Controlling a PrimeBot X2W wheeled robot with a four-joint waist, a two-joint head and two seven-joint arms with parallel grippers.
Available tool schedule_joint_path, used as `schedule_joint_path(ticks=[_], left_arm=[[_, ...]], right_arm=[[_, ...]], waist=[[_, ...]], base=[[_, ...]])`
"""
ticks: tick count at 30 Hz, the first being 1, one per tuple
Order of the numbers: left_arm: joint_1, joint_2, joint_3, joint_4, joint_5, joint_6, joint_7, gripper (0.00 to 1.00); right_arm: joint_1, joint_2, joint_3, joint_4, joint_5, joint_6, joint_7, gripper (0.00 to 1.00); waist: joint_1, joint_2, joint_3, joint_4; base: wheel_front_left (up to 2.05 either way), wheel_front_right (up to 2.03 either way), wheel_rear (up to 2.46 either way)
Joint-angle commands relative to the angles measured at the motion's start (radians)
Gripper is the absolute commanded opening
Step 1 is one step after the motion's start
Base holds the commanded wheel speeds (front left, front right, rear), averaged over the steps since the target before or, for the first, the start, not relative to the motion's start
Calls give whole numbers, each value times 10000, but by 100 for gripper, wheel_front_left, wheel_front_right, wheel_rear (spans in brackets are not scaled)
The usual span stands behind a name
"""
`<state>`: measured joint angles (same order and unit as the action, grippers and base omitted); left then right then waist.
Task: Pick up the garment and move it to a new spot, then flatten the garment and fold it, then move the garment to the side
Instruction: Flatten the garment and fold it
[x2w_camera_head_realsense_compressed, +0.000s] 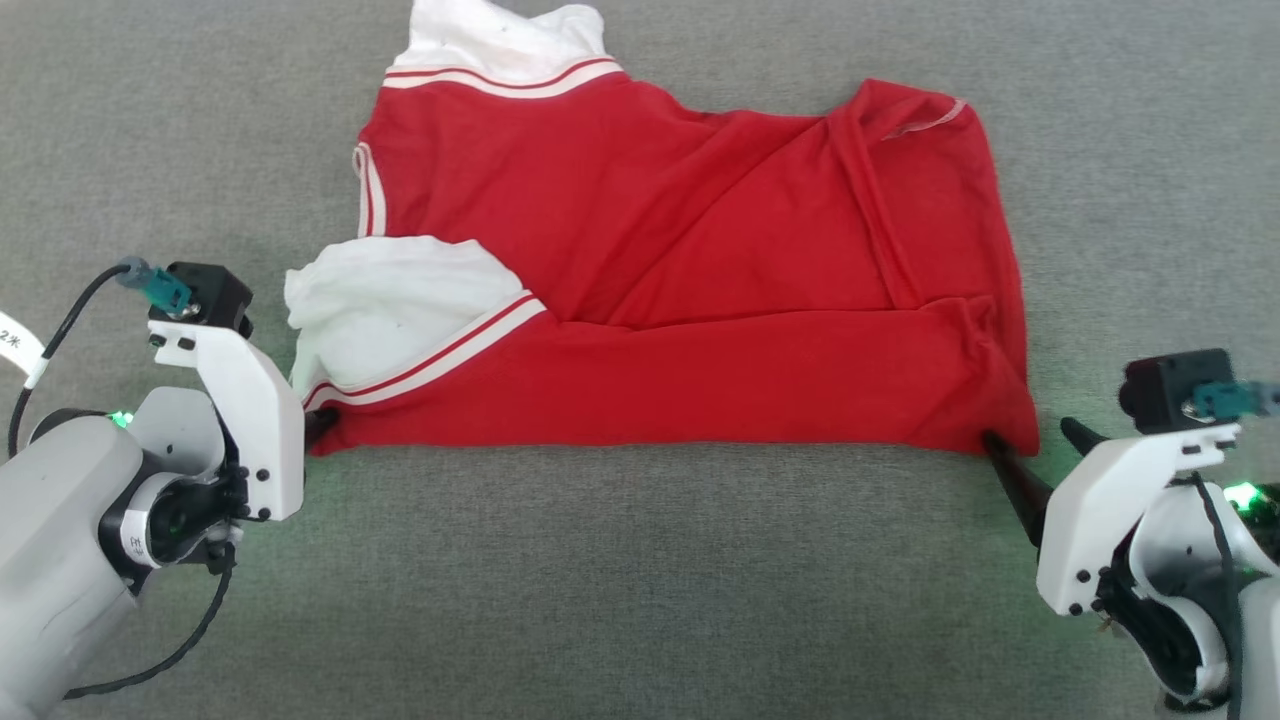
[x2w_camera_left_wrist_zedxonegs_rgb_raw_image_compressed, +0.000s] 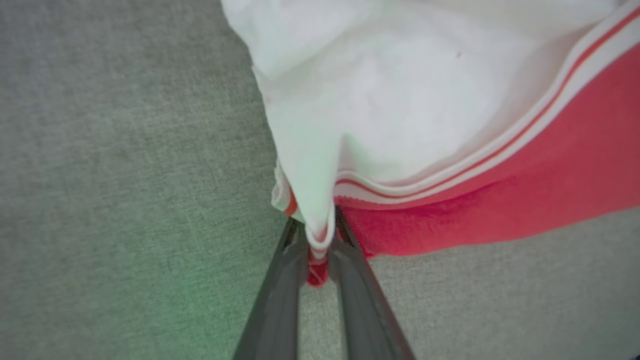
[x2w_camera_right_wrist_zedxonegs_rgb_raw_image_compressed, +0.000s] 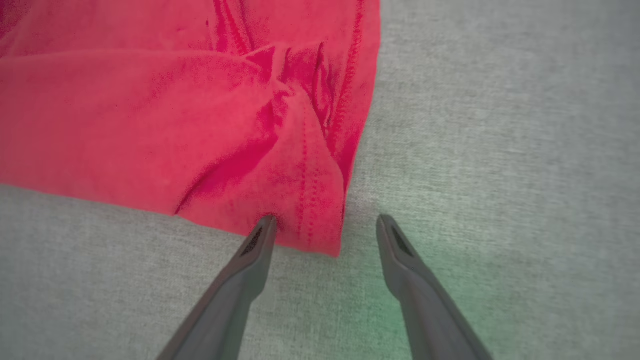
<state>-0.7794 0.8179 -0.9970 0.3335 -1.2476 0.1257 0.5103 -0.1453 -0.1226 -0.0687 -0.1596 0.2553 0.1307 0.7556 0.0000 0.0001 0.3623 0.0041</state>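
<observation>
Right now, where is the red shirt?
In the head view the garment lies mid-picture on the grey surface; the left gripper pinches its near left corner, the open right gripper is at its near right corner.

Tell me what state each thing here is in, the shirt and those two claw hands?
garment: lying on the grey surface, partly folded over itself, creased, a white sleeve bunched at its near left corner.
left gripper: shut, pinching the garment's near left corner.
right gripper: open, fingers either side of the near right corner, not pinching it.
</observation>
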Motion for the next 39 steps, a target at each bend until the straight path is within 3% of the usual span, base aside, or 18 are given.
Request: schedule_joint_path(ticks=[1, 7, 9, 15, 23, 27, 33, 34, 39], left_arm=[[132, -286, -225, 82, 29, -56, 61, 0], [-58, -559, -229, 216, 66, -229, -12, 0], [-104, -652, -225, 287, 76, -271, -40, 0], [-64, -674, -175, 401, -33, -296, -38, 0], [72, 62, 57, -326, -303, 41, 242, 0], [185, 662, 215, -1299, -332, 479, 352, 0], [623, 1685, 401, -3197, -469, 1500, 484, 0], [623, 1685, 401, -3197, -469, 1500, 484, 0], [1287, 2373, 390, -4671, -739, 2426, 534, 0]], right_arm=[[-154, -82, 45, 97, 42, 0, 190, 100], [-667, -281, 388, 1354, 303, 0, 1413, 100], [-770, -299, 603, 1787, 467, 1, 1799, 0], [-1313, -659, 511, 1989, 645, -2, 2280, 0], [-1503, -1265, 147, 961, 1211, -2, 3118, 0], [-1293, -1500, -71, 208, 1445, -3, 3715, 0], [-926, -1719, -699, -1123, 1633, -3, 4607, 0], [-926, -1719, -699, -1123, 1633, -3, 4607, 0], [-241, -1669, -1227, -1931, 1666, -3, 5182, 0]], waist=[[0, -1, 56, 87], [0, -1, 181, 322], [0, -1, 192, 378], [0, -1, 157, 516], [0, -1, -62, 604], [0, -1, -146, 645], [0, -1, -156, 687], [0, -1, -156, 687], [0, -1, -69, 659]], base=[[0, 0, 0], [0, 0, 0], [0, 0, 0], [0, 0, 0], [0, 0, 0], [0, 0, 0], [0, 0, 0], [0, 0, 0], [0, 0, 0]])
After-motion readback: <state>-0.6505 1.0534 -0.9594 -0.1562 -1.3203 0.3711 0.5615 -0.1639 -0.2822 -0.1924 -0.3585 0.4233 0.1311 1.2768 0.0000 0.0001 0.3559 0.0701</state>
